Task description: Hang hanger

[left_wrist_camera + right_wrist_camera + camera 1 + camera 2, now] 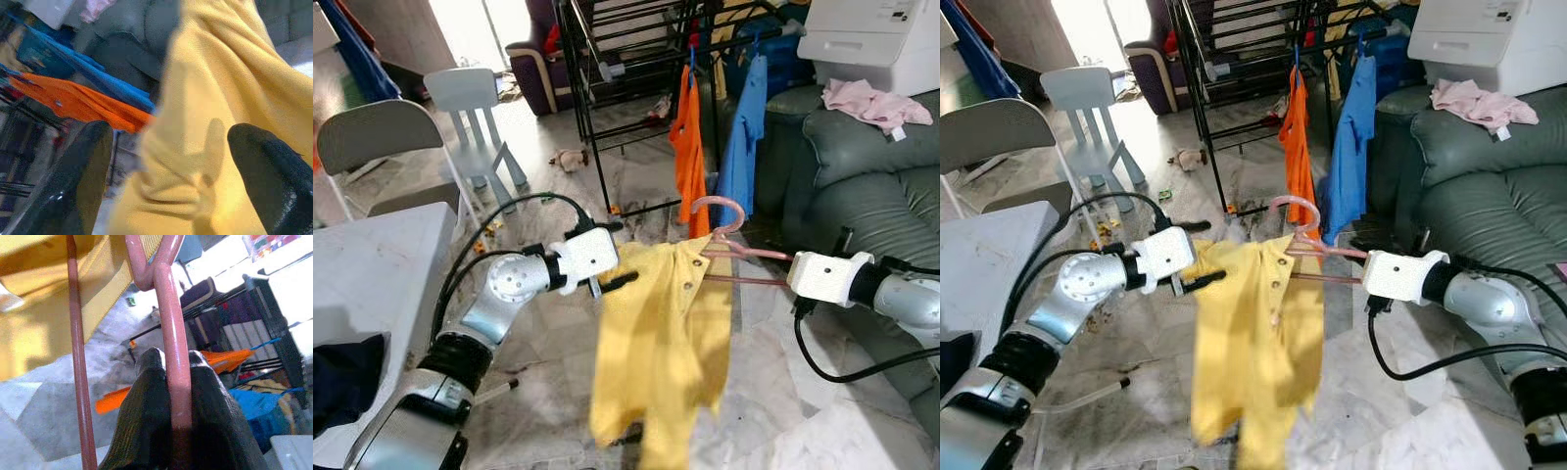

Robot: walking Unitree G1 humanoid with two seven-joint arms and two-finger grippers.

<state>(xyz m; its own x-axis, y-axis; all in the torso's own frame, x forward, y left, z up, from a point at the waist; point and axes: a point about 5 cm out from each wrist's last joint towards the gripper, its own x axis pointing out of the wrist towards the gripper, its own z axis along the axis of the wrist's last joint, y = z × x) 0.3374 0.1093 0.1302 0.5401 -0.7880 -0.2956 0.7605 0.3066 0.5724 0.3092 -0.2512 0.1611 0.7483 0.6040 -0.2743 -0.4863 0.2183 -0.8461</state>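
- Your right gripper [171, 377] is clenched on the pink hanger [729, 240]; the right wrist view shows both black fingers [142, 421] pressed against the hanger's upper bar.
- The hanger is held in mid-air above the tiled floor [548, 333], its hook pointing up toward the black drying rack [607, 59].
- A yellow shirt [656, 343] hangs from the hanger, with one shoulder on the bar and the rest drooping toward the floor.
- Your left gripper [166, 161] is released: its two fingers [83, 171] stand apart on either side of a fold of the yellow shirt, at the shirt's upper edge away from the hanger.
- An orange shirt [688, 147] and a blue shirt [744, 127] already hang side by side on the drying rack, just behind the hanger's hook.
- A grey sofa [862, 196] stands beside your right arm, with a pink cloth [867, 103] lying on its back.
- A white table [372, 264] sits by your left arm, with a grey chair [377, 137] at its far edge.
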